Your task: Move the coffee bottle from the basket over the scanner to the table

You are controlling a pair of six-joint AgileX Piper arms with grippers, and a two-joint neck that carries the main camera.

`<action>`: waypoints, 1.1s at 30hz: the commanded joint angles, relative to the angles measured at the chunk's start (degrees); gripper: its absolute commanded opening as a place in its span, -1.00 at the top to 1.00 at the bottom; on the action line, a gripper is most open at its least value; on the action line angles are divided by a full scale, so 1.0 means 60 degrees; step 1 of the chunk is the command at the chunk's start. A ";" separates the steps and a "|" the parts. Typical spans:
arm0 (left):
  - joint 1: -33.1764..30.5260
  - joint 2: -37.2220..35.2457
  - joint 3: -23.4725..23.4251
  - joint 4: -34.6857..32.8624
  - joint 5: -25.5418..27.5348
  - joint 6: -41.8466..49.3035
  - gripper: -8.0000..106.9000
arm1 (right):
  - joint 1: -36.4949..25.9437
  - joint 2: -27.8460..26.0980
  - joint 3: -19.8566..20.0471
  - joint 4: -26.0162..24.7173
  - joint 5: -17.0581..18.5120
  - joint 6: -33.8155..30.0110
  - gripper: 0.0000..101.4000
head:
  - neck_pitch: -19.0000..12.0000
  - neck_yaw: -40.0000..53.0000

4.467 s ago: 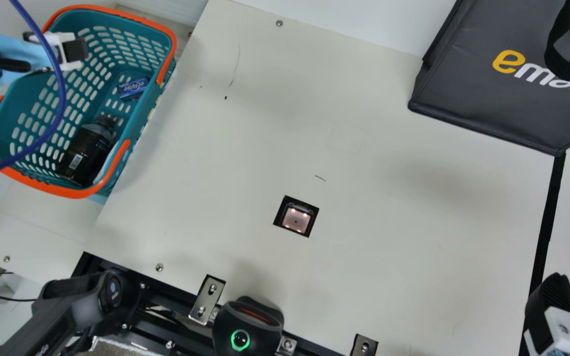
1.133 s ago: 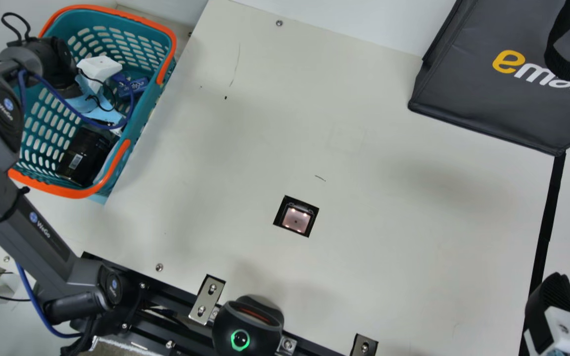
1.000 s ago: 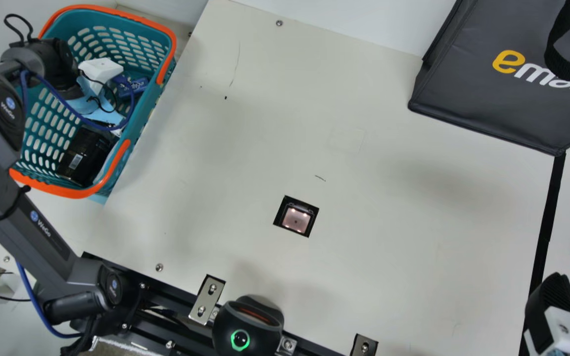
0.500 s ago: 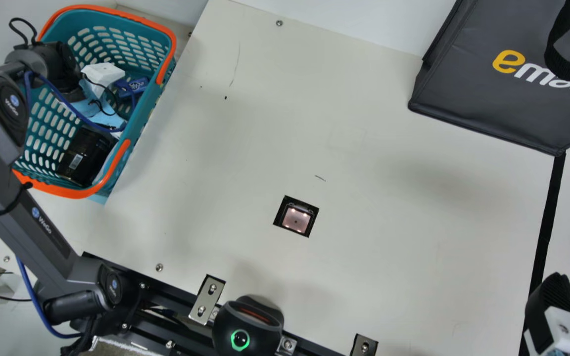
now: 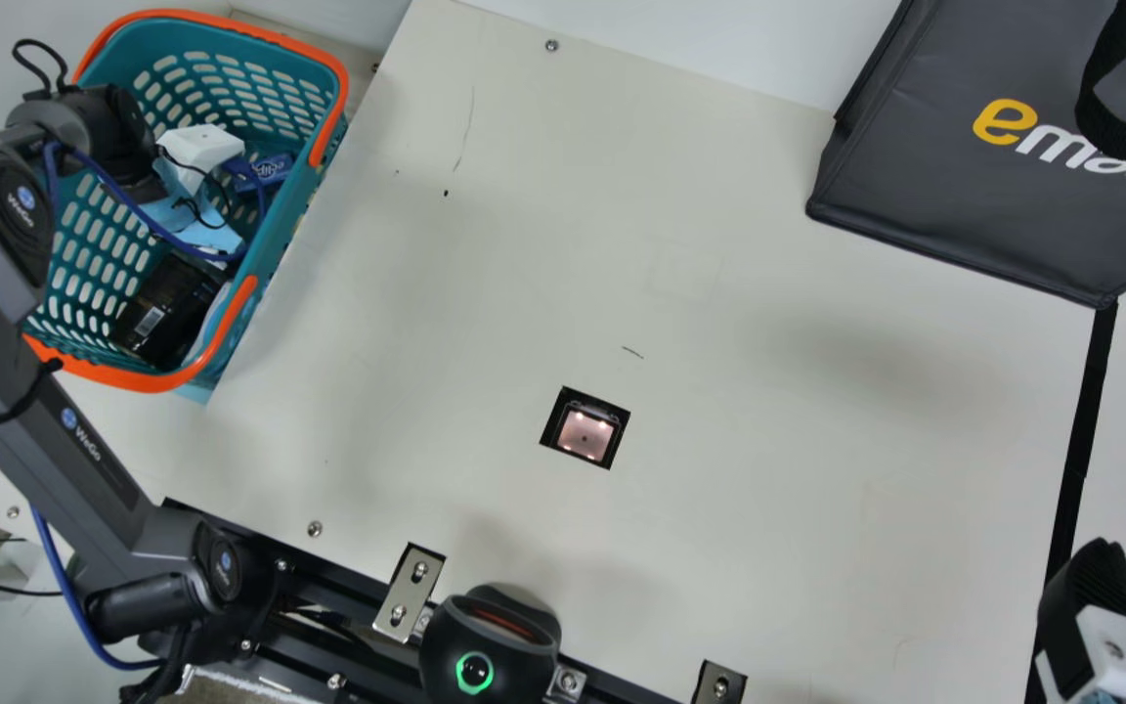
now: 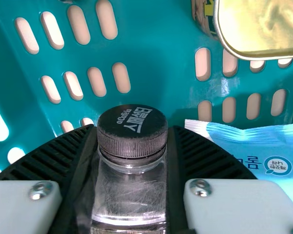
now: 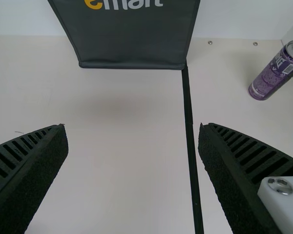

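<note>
Cream table (image 5: 768, 391) has the scanner (image 5: 584, 435) in it. In the basket (image 5: 275, 225), left gripper (image 5: 199, 147) has fingers (image 6: 205, 158) clamped on the bottle (image 5: 164, 311); right gripper (image 5: 1101, 582) has fingers (image 7: 234, 175) apart.

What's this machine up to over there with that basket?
The robot's left gripper has its fingers closed on either side of a dark coffee bottle, just at and below the cap. The bottle is inside the teal basket, lying among other goods. It is meant to pass over the scanner set into the table, then end up on the table; neither has happened yet. The right gripper is open and holds nothing.
</note>
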 commanded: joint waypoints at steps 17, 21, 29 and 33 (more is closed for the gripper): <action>0.0147 -0.0800 0.0108 -0.1237 -0.0118 0.0578 1.00 | 0.0000 0.0000 0.0000 0.0000 0.0000 0.0000 -0.87 | -0.0276 0.0023; 0.0212 -0.1073 0.0122 -0.1628 -0.0096 0.0679 1.00 | 0.0000 0.0000 0.0000 0.0000 0.0000 0.0000 -0.87 | -0.0276 0.0023; 0.0363 -0.1561 0.0123 -0.2247 -0.0038 0.0645 1.00 | 0.0000 0.0000 0.0000 0.0000 0.0000 0.0000 -0.87 | -0.0276 0.0023; 0.0418 -0.1735 0.0138 -0.2430 -0.0049 0.0559 1.00 | 0.0000 0.0000 0.0000 0.0000 0.0000 0.0000 -0.87 | -0.0276 0.0023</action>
